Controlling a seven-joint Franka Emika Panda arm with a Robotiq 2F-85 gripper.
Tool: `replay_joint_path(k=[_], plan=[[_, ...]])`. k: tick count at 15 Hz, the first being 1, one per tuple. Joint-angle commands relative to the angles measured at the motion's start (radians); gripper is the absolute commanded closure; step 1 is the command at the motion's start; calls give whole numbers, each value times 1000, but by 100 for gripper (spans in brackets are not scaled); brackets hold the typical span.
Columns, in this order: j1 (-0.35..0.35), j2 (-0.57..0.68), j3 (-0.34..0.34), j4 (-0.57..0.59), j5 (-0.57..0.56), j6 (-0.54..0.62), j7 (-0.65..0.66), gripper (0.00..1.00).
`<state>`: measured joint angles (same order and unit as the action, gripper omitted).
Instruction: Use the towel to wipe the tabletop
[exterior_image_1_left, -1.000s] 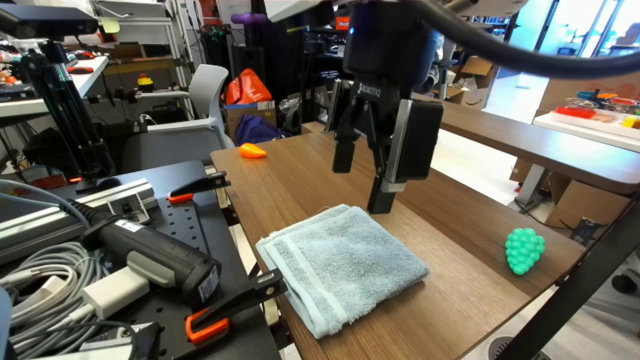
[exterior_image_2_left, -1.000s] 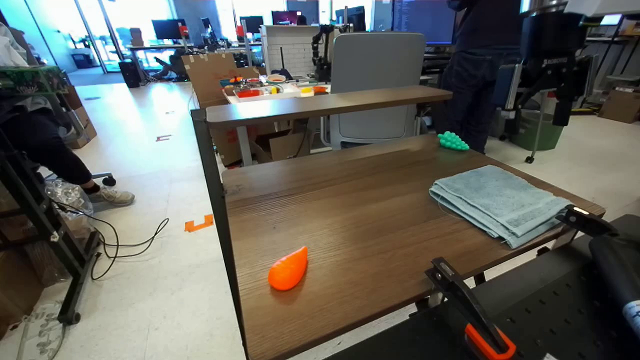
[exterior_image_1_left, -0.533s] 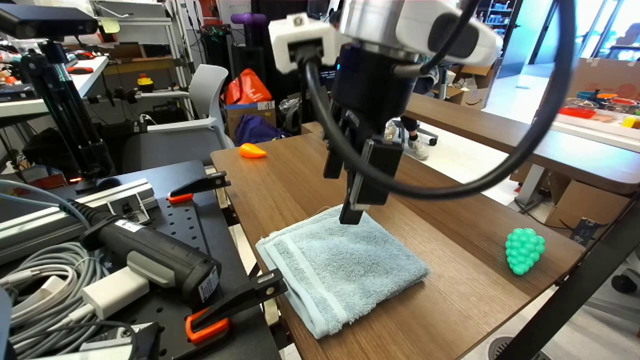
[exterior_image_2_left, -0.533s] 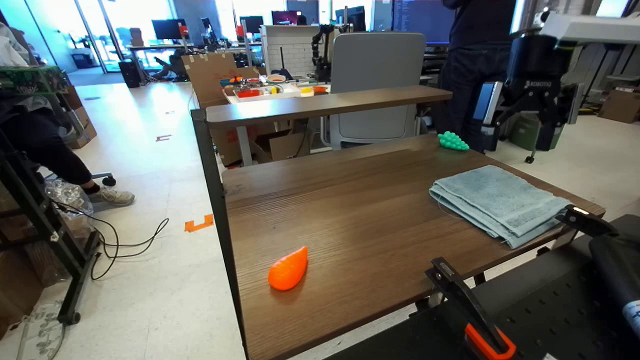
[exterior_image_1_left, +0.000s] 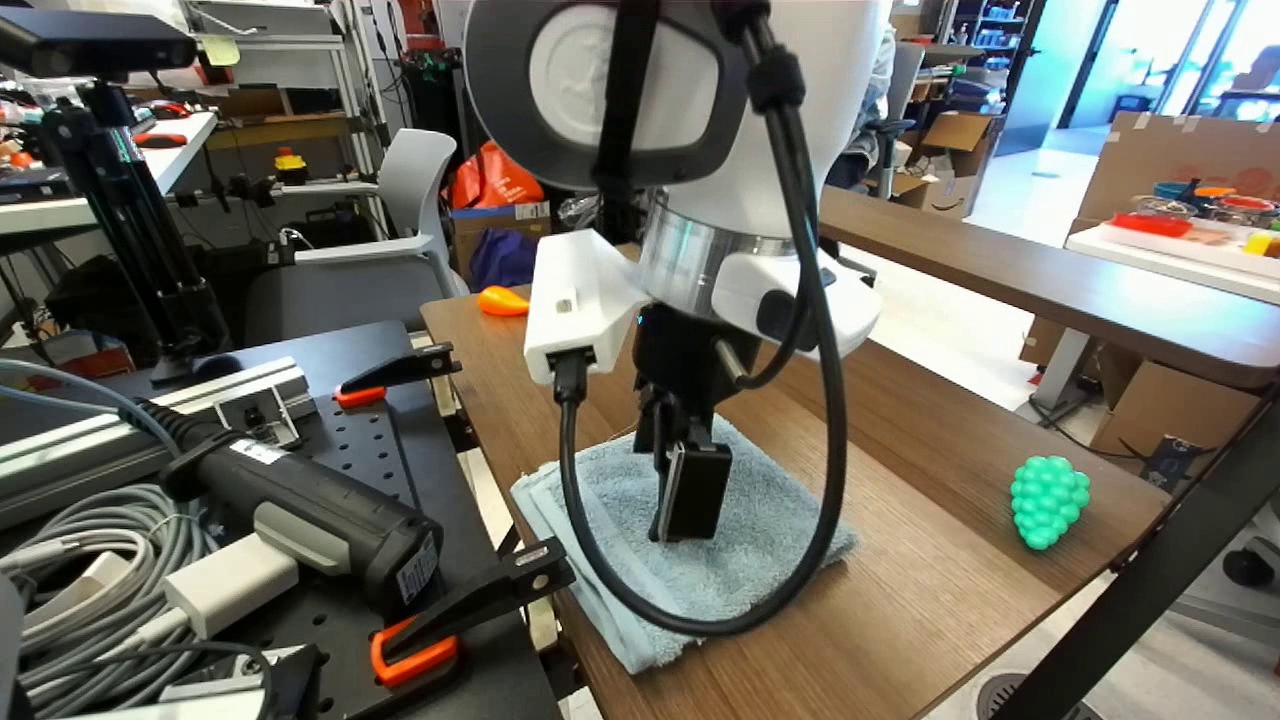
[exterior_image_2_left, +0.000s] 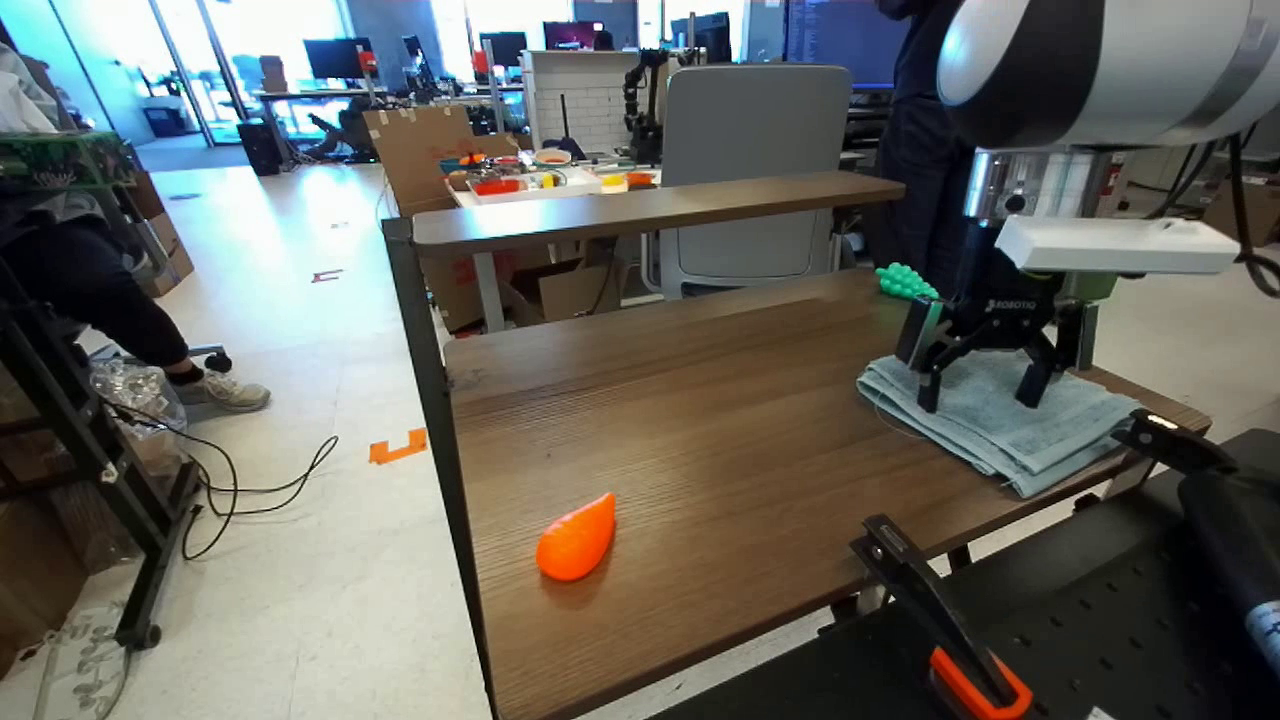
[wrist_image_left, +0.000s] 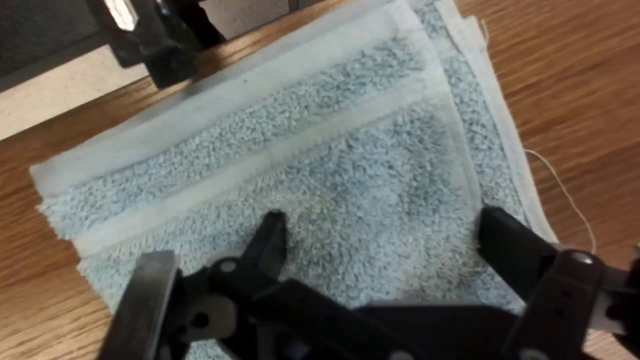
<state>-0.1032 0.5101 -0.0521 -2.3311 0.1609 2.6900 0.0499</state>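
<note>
The pale blue-grey towel, folded to a squarish pad, lies on the dark brown tabletop; the towel shows in both exterior views (exterior_image_1_left: 770, 510) (exterior_image_2_left: 1000, 435) and the wrist view (wrist_image_left: 360, 175), as does the tabletop (exterior_image_1_left: 900, 620) (exterior_image_2_left: 700, 440) (wrist_image_left: 575, 75). My gripper (exterior_image_2_left: 980, 392) points down over the towel with its fingers spread wide. In the wrist view the gripper (wrist_image_left: 384, 220) has both fingertips at the towel's surface, one near its folded edge, with flat cloth between them. The fingertips seem to touch the cloth; how hard they press cannot be told. In an exterior view the arm and cable partly hide the towel.
A black clamp (exterior_image_1_left: 500, 590) (exterior_image_2_left: 1180, 445) (wrist_image_left: 165, 55) grips the table edge right beside the towel. A second clamp (exterior_image_1_left: 395, 375) (exterior_image_2_left: 910, 580) sits further along. A green bumpy toy (exterior_image_1_left: 1048, 502) (exterior_image_2_left: 905, 282) and an orange toy (exterior_image_1_left: 502, 301) (exterior_image_2_left: 578, 540) lie on the tabletop. A raised shelf (exterior_image_1_left: 1050, 270) (exterior_image_2_left: 650, 210) runs behind.
My gripper has come down from above the table onto the towel and turned a little. Its fingers have stayed open. The towel has barely moved, if at all.
</note>
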Motion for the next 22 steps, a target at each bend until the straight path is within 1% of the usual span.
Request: replay_joint_path(k=[1, 3, 6, 9, 10, 12, 14, 17, 20, 21, 22], plan=[[-3, 19, 4, 5, -4, 22, 5, 0], [-3, 42, 6, 12, -5, 46, 8, 0], [-3, 47, 6, 16, -5, 50, 10, 0], [-1, 127, -21, 118, -7, -54, 56, 0], [-9, 151, -29, 154, -7, -114, 65, 0], [-16, 173, -57, 192, -11, -170, 90, 0], [-30, 181, -71, 224, -6, -220, 97, 0], [-48, 198, -80, 258, 5, -232, 102, 0], [-50, 197, -84, 266, 1, -236, 116, 0], [-53, 199, -78, 268, 6, -230, 113, 0], [-68, 194, -52, 264, 31, -211, 88, 0]])
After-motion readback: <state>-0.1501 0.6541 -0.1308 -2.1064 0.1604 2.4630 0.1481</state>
